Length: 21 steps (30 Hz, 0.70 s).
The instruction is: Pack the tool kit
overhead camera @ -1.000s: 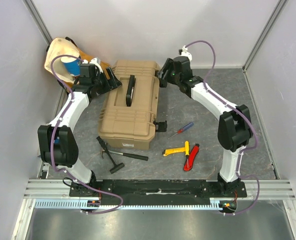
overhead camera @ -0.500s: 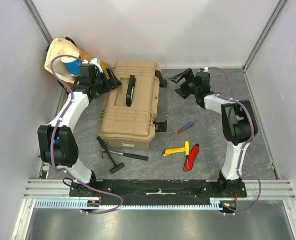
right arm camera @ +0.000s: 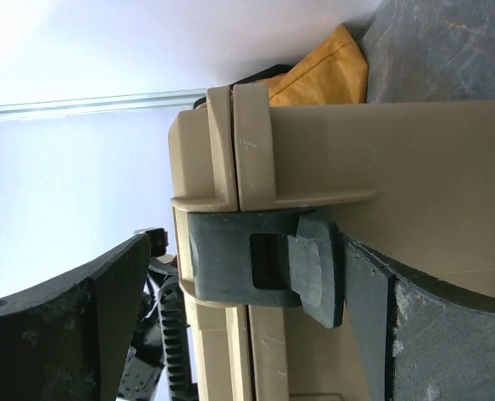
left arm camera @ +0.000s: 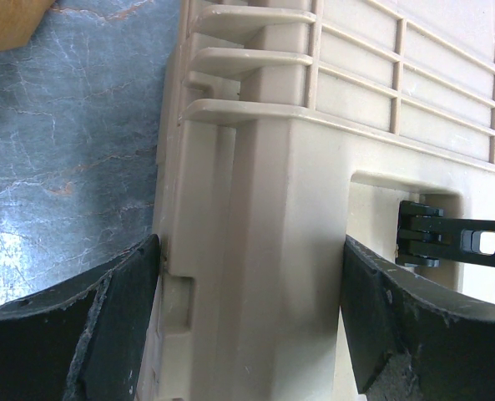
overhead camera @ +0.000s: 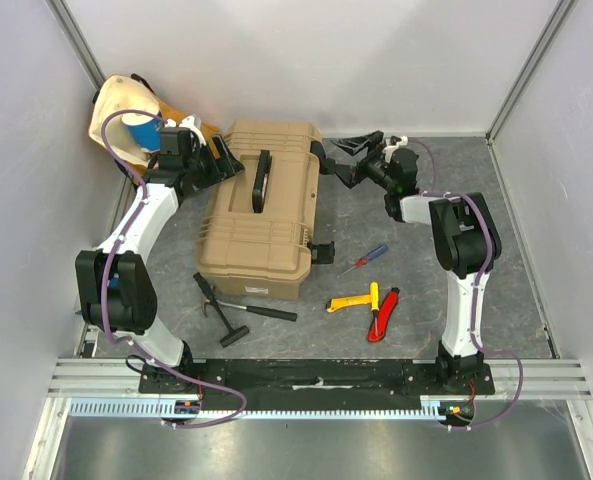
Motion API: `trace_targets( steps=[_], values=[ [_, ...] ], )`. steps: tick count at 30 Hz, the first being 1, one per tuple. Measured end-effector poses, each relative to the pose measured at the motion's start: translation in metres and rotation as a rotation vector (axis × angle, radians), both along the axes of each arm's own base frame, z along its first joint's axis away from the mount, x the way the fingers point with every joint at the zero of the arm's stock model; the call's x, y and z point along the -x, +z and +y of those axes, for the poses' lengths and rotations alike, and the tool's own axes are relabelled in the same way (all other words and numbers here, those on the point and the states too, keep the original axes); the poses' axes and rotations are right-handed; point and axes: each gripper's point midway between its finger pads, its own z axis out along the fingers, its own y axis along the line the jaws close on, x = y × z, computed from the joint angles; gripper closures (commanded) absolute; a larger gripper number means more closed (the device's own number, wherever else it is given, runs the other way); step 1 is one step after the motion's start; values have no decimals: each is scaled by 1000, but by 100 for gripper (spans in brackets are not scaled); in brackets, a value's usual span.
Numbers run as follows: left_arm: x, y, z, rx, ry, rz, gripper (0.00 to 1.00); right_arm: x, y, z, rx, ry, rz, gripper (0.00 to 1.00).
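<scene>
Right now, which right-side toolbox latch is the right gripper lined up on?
The far latch: the open right gripper brackets it in the wrist view. The near latch, beside the screwdriver, has nothing at it.

Soft, even light from overhead fills the white-walled cell, leaving only short, faint shadows beside the toolbox (overhead camera: 261, 215) in the sharp top view. In the left wrist view, a pale sheen glares off the marbled table (left arm camera: 30, 242), and the dark left fingers (left arm camera: 63, 334) blur at the lower edge. In the right wrist view, the wall (right arm camera: 63, 167) washes out bluish-white; the latch (right arm camera: 264, 259) is crisp, while the right fingers (right arm camera: 80, 334) are soft.
</scene>
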Motion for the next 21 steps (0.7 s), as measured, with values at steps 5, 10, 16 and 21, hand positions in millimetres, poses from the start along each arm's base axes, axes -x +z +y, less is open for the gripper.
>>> trace_targets(
  steps=[5, 10, 16, 21],
  values=[
    [0, 0, 0, 0, 0, 0, 35, -4, 0, 6, 119, 18, 7, 2],
    [0, 0, 0, 0, 0, 1, 35, -7, 13, 8, 295, 22, -25, 2],
    [0, 0, 0, 1, -1, 2, 35, -7, 27, 16, 481, 12, -88, 2],
    [0, 0, -1, 4, -6, 7, 35, -6, 25, 22, 628, 8, -108, 2]
  ],
)
